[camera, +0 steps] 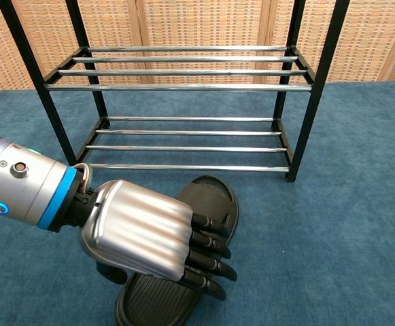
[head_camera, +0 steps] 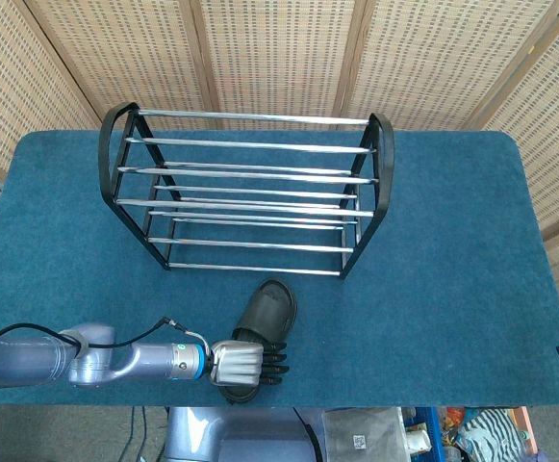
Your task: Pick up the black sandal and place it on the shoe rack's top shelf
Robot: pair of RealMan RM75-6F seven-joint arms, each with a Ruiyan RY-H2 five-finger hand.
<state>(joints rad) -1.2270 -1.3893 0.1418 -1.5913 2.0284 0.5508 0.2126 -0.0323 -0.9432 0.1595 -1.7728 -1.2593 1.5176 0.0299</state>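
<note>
We see the black sandal (head_camera: 265, 327) lying sole-down on the blue table cover, just in front of the shoe rack (head_camera: 250, 188) and apart from it, its long axis running from the near edge up toward the rack's lower front rail at a slight slant to the right; its broad strap arches over the middle (the near end is partly hidden in both views). The rack is a black frame with chrome rails forming tiers, standing upright, its top shelf (camera: 183, 68) bare.

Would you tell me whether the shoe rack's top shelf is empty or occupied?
Empty: the top shelf shows only bare rails; the black sandal lies on the table under the left hand.
</note>
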